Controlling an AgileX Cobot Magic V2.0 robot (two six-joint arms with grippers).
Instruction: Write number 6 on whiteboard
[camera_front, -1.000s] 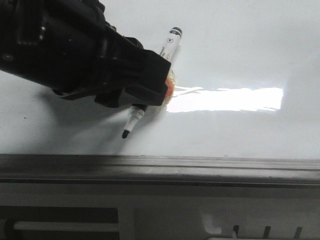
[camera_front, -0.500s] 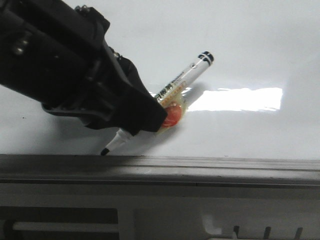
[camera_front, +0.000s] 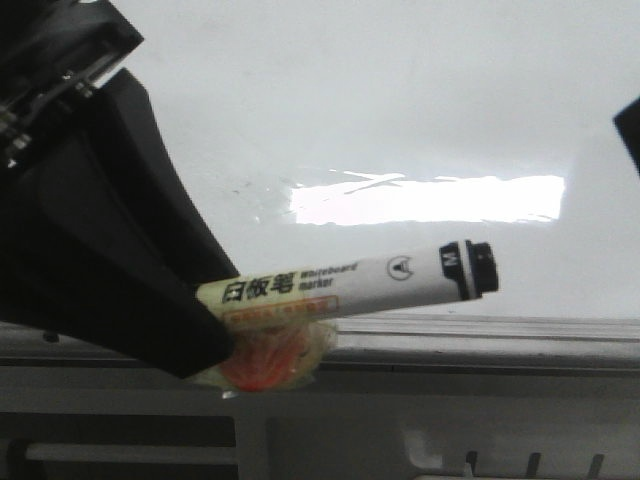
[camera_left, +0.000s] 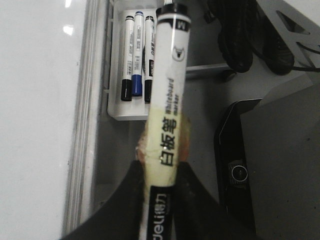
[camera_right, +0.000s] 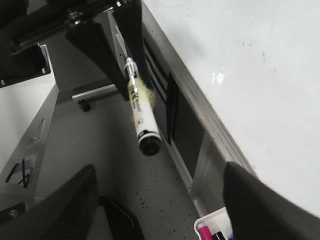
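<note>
My left gripper (camera_front: 195, 335) is shut on a white-barrelled marker (camera_front: 380, 275), close to the camera and over the grey frame strip (camera_front: 480, 335) at the near edge of the whiteboard (camera_front: 400, 100). The marker lies almost level, its black end pointing right. A wad of yellow and orange tape (camera_front: 265, 362) wraps it at the grip. In the left wrist view the fingers (camera_left: 187, 185) clamp the marker (camera_left: 167, 90) on both sides. Its writing tip is hidden. No number 6 shows on the board. My right gripper (camera_right: 165, 210) is open and holds nothing.
A white tray (camera_left: 125, 112) with three spare markers sits below the board's frame. The same tray (camera_right: 207, 222) shows by my right gripper. A dark shape (camera_front: 630, 130) enters at the right edge of the front view. Grey floor and a black device (camera_left: 240, 170) lie beside the board.
My left gripper has carried the marker off the board surface, down and toward the camera over the frame. The marker swung from steeply tilted, tip on the board, to nearly level.
</note>
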